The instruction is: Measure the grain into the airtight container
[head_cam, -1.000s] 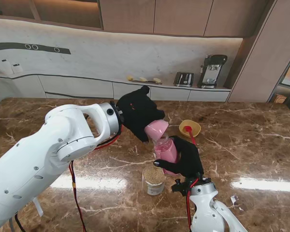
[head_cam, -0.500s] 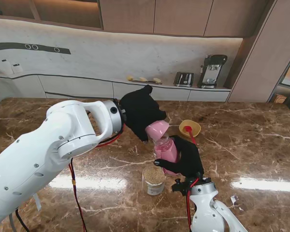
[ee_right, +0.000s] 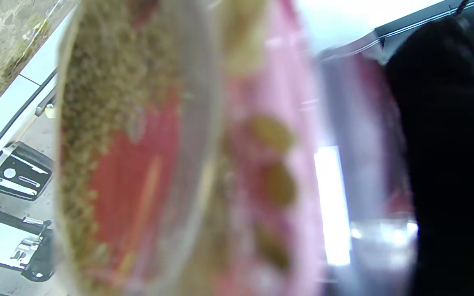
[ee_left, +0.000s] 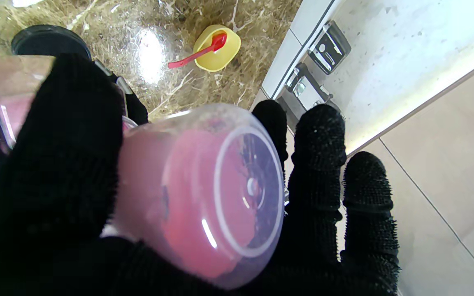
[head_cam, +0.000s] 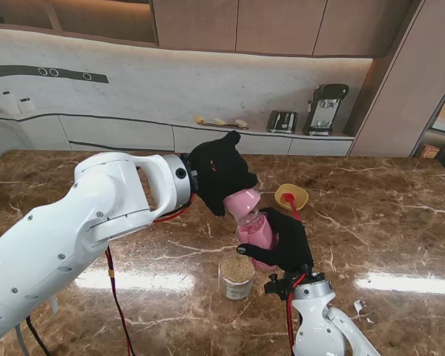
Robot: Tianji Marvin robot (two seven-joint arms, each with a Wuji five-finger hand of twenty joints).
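My left hand (head_cam: 218, 172) is shut on a pink translucent measuring cup (head_cam: 242, 202), tipped mouth-down over the pink airtight container (head_cam: 255, 233). My right hand (head_cam: 288, 242) is shut around that container and holds it well above the table, near the middle. In the left wrist view the cup (ee_left: 204, 193) shows its base, with my black fingers (ee_left: 319, 164) spread behind it. The right wrist view is filled by the blurred container wall (ee_right: 261, 156), with grain (ee_right: 82, 123) showing through it and a black finger (ee_right: 447, 164) beside it.
A small clear jar of grain (head_cam: 237, 276) stands on the marble table (head_cam: 386, 222), nearer to me than the container. A yellow bowl (head_cam: 291, 195) with a red spoon (head_cam: 290, 202) sits farther away. A toaster (head_cam: 282, 121) and coffee machine (head_cam: 325, 108) stand on the back counter.
My left arm has swung a little to the right and the hand has rolled, turning the cup in place over the container's mouth. The right hand and container have stayed put.
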